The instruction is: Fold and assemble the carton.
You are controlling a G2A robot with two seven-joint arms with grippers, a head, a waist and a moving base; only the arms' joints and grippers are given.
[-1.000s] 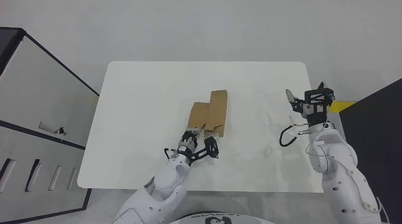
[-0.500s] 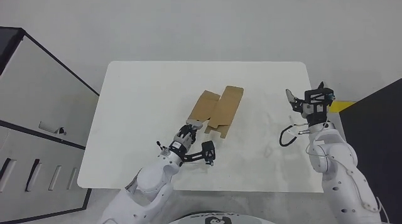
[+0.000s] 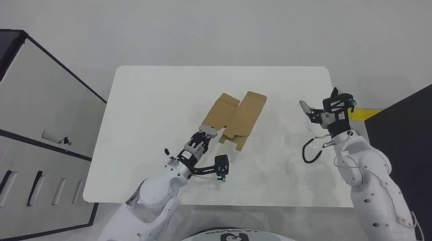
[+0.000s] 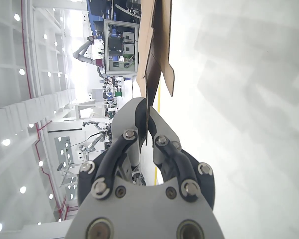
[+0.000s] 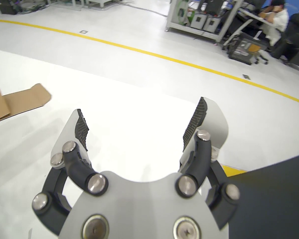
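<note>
Two claws, one busy: my left claw (image 4: 147, 111) is pinched tight on the near corner flap of the flat brown cardboard carton (image 3: 234, 115), which lies mid-way across the white rounded table (image 3: 148, 92); in the last second I pushed that corner slightly away from me, and the far end swung to my right; my right claw (image 5: 142, 118) gapes empty by the table's right edge, well apart, now turned slightly toward the carton; I judge folding has barely begun.

I see a white table (image 3: 148, 99) at frame centre. One flattened brown carton (image 3: 233, 116) rests on it near the middle.
</note>
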